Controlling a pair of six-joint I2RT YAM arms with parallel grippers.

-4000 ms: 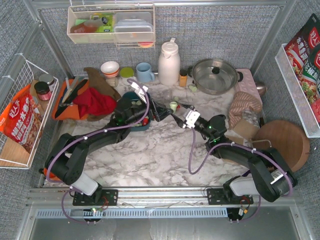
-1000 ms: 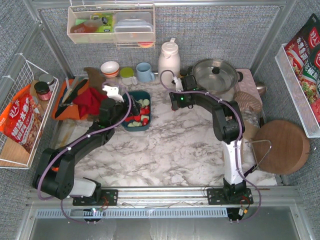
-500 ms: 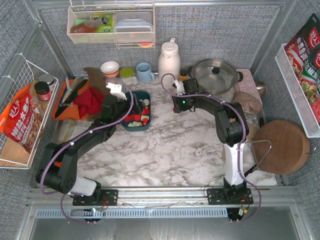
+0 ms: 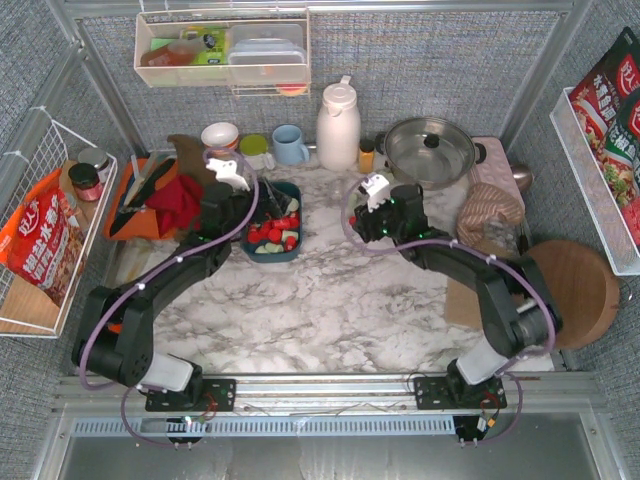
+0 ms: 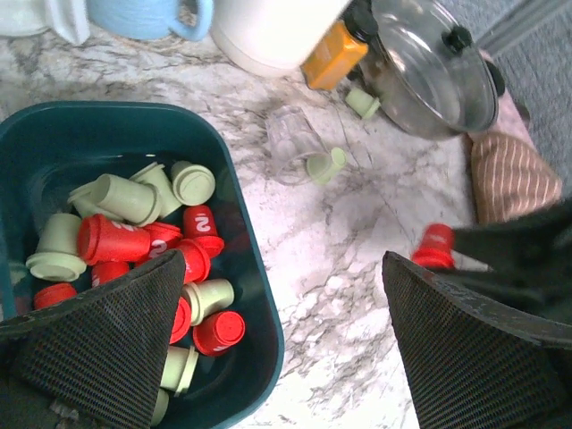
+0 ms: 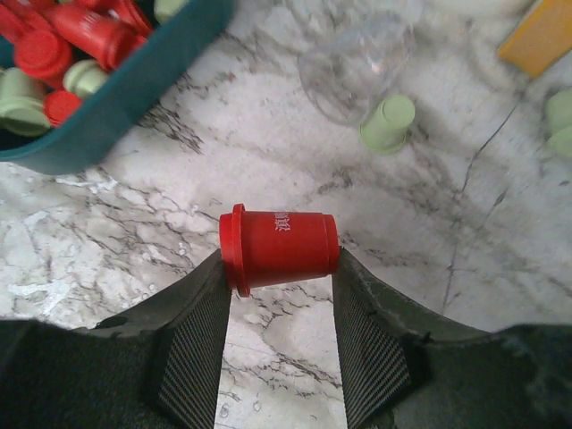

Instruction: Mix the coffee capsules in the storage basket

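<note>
Marble tabletop (image 6: 447, 259): right gripper (image 6: 281, 268) clamps red plastic capsule (image 6: 281, 243) end to end, likely light, slick; teal basket (image 6: 125, 100) up-left. Left gripper (image 5: 284, 295) open, empty.

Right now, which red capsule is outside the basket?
The red capsule gripped sideways in the right gripper, over the marble table; every other red one lies inside the teal storage basket.

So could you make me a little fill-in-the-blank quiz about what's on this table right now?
The right tool grips a ____ capsule.
The storage basket holds red and pale ____ coffee capsules.
The left tool is ____, holding nothing.
Missing words: red; green; open.
</note>
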